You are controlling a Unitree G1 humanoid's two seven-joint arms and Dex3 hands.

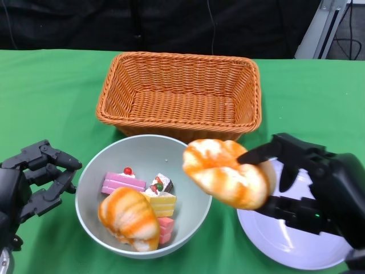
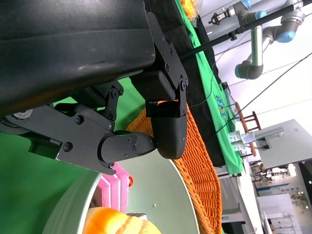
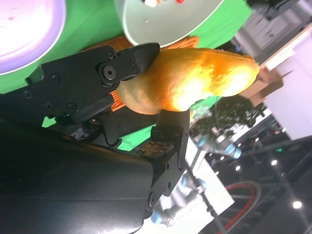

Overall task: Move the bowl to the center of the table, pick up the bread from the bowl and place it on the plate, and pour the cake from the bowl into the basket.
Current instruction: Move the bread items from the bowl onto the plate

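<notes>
My right hand (image 1: 308, 182) grips an orange-and-white bread roll (image 1: 225, 172) in the air, between the grey bowl (image 1: 91, 177) and the light purple plate (image 1: 285, 240). In the right wrist view the same bread roll (image 3: 195, 80) sits pinched between black fingers (image 3: 122, 66). The bowl holds a second bread roll (image 1: 128, 218) and several cake slices (image 1: 159, 197), pink and yellow. Behind the bowl stands the orange wicker basket (image 1: 179, 94), with nothing in it. My left hand (image 1: 34, 177) hovers just left of the bowl, fingers apart and holding nothing; the left wrist view shows its fingers (image 2: 165, 122) near the bowl's rim (image 2: 73, 204).
Green cloth covers the table (image 1: 45, 97). The plate lies at the front right, partly under my right hand. The basket takes up the back middle. A metal frame leg (image 1: 316, 28) stands beyond the far right edge.
</notes>
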